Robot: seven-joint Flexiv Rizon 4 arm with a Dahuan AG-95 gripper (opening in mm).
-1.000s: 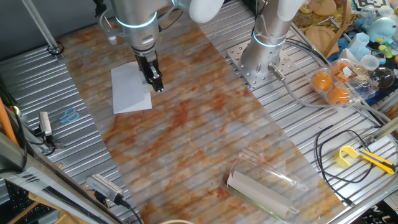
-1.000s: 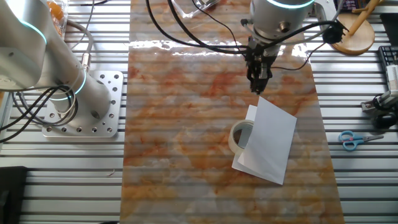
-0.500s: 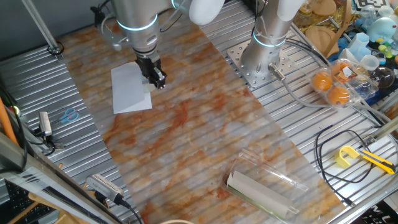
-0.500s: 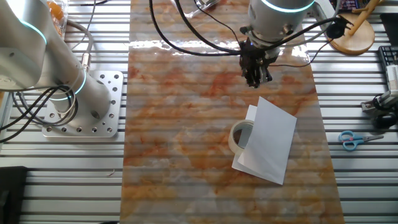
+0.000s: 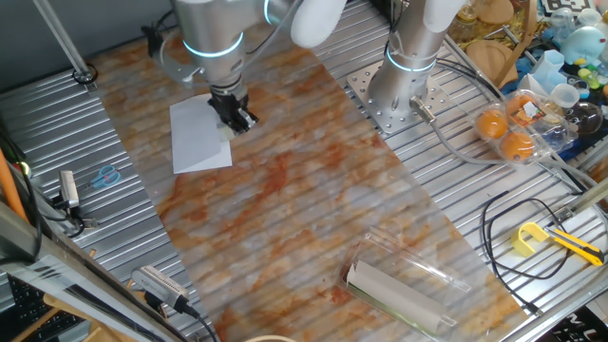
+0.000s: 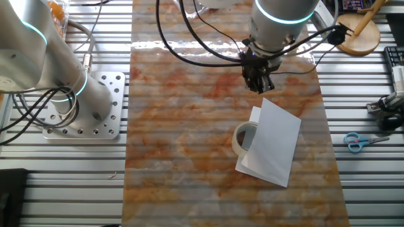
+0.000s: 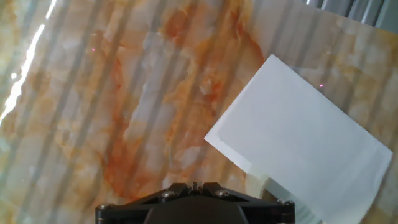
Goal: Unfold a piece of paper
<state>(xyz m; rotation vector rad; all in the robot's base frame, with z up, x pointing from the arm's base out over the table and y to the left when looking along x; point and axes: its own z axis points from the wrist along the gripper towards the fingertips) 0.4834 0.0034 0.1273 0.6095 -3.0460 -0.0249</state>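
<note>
On the marbled desk [image 6: 189, 126] the piece of paper [image 6: 273, 142] lies folded, its edge over a clear tape roll [image 6: 243, 137]; the gripper [image 6: 260, 82] hovers beside its corner, holding nothing; its fingers are closed or closing; unfolding remains undone.

My gripper [image 6: 259, 81] is black, under a silver-grey arm with a glowing cyan ring. The piece of paper [image 6: 271, 142] — plain white. The mat [image 5: 313, 218] is marbled orange, cream and grey. The tape roll [image 6: 242, 139] is clear, yellowish. Scissors [image 6: 361, 141] — blue handles.
</note>
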